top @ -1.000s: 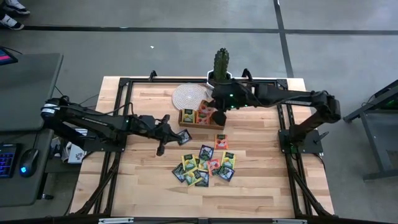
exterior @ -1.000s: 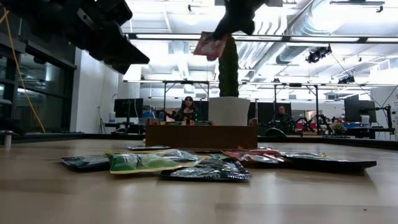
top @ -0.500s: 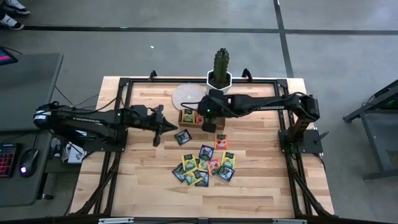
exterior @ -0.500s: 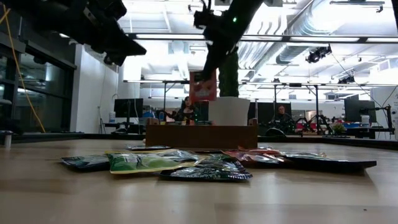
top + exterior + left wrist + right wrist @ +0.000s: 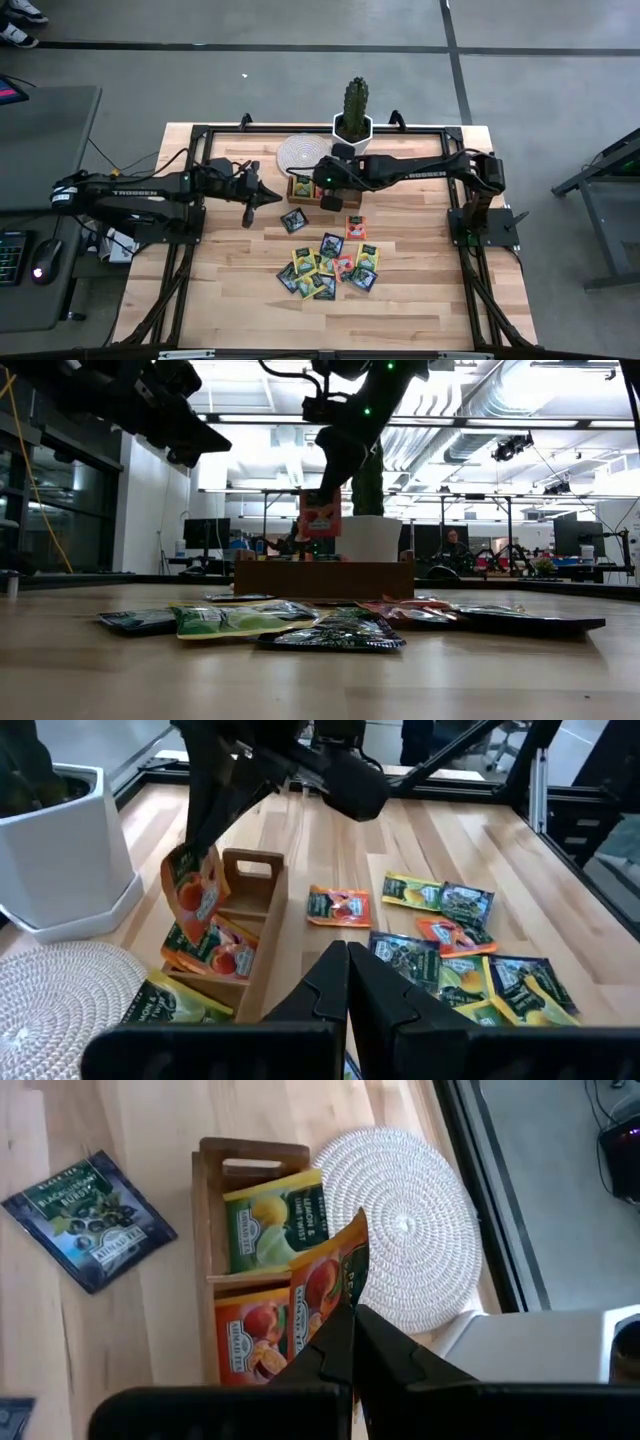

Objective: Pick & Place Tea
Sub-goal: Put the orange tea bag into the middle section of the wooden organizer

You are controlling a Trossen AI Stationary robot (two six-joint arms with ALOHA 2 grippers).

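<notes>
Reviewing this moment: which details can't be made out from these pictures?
- Third compartment of the wooden tray: cut off in the right wrist view by the right tool; the arm covers it in the high view.
- Labels on the piled tea packets: too small in the high view, edge-on in the low view.
- Whether the held orange packet touches the tray: unclear in every view.
- Left tool: shut, empty.

From above, my right arm covers most of the wooden tray (image 5: 303, 188). I can't read the labels in the packet pile (image 5: 328, 265). At table level the cactus (image 5: 368, 478) hides behind that arm.
</notes>
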